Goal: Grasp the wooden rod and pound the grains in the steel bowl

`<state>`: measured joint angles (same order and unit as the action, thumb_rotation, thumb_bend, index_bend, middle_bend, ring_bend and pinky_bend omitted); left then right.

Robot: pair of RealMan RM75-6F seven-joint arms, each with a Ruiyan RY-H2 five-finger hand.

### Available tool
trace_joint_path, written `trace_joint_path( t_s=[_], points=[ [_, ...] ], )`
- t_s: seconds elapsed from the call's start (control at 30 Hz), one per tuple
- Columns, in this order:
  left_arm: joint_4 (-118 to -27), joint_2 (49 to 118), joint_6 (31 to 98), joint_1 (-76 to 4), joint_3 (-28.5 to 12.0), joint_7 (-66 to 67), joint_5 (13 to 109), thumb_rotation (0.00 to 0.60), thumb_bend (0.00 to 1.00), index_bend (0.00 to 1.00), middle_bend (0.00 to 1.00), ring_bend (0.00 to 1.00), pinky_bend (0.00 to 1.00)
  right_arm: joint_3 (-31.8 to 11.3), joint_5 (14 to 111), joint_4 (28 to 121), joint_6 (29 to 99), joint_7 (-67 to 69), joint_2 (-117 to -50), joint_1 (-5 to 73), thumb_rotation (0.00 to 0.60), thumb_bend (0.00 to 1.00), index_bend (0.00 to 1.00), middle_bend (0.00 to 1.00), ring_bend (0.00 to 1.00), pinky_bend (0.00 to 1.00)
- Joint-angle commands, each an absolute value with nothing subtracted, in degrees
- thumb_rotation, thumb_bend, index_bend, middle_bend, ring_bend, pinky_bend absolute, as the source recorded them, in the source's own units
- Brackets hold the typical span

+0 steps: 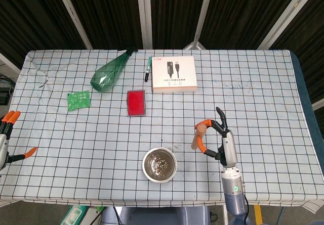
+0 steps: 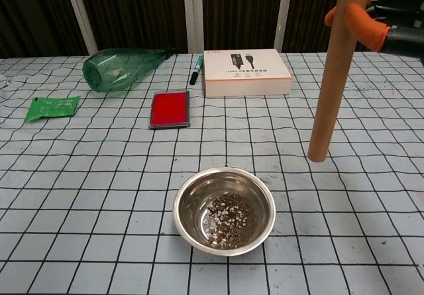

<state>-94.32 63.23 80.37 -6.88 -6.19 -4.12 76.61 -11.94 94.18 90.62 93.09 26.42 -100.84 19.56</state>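
Holding: my right hand (image 1: 218, 136) grips the wooden rod (image 2: 333, 69) near its top end, fingers wrapped round it, orange fingertips (image 2: 361, 20) pressed to the shaft.
Rod: close to upright in the chest view, its lower end hanging just above the table (image 1: 263, 93), not over the bowl.
Bowl: the steel bowl (image 2: 224, 211) sits at about 8 o'clock from the rod's lower end, near but apart from it, with the grains (image 2: 228, 221) heaped in its bottom.
Left hand: my left hand (image 1: 6, 139) shows only at the table's 9 o'clock edge, fingers apart, holding nothing.
Risk, slip: I judge the grip is high on a long rod, so a hard blow could make the shaft slide or swing in my fingers.
Risk, rim: if I bring the rod across too low, its end may strike the rim and tip or shove the bowl, spilling grains.
Risk, bowl loose: nothing steadies the bowl; an off-centre strike could skate it across the cloth.
Risk, scatter: some specks already lie at the bowl's 12 o'clock; pounding too sharply would throw out more.
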Motion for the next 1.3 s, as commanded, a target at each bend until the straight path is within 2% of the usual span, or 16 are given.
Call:
trace_joint_path(
  t_s=[0.03, 0.37, 0.73, 1.3],
  points=[
    [-94.3, 63.3, 80.3, -6.9, -6.2, -4.1, 76.6, 0.600, 0.02, 0.00, 0.00, 0.00, 0.00, -11.3, 95.6, 90.3, 94.0, 27.2, -101.8, 19.8, 0.600, 0.52, 0.77, 0.66, 0.52, 0.00],
    [-94.3, 63.2, 80.3, -6.9, -6.4, -4.3, 76.2, 0.600, 0.02, 0.00, 0.00, 0.00, 0.00, -6.2, 99.4, 91.0, 93.1, 29.0, -102.5, 20.2, 0.600, 0.52, 0.77, 0.66, 0.52, 0.00],
    [-94.2, 63.3, 80.3, -6.9, -6.7, -4.1, 75.7, 0.600, 0.02, 0.00, 0.00, 0.00, 0.00, -3.2, 101.3, 90.2, 92.7, 29.9, -106.4, 20.3, 0.600, 0.52, 0.77, 0.66, 0.52, 0.00],
    [-94.2, 63.1, 80.1, -6.9, -6.9, -4.6, 75.4, 0.600, 0.02, 0.00, 0.00, 0.00, 0.00, -4.6, 100.5, 83.3, 92.8, 30.4, -112.3, 21.2, 0.600, 0.52, 0.77, 0.66, 0.52, 0.00]
  ],
)
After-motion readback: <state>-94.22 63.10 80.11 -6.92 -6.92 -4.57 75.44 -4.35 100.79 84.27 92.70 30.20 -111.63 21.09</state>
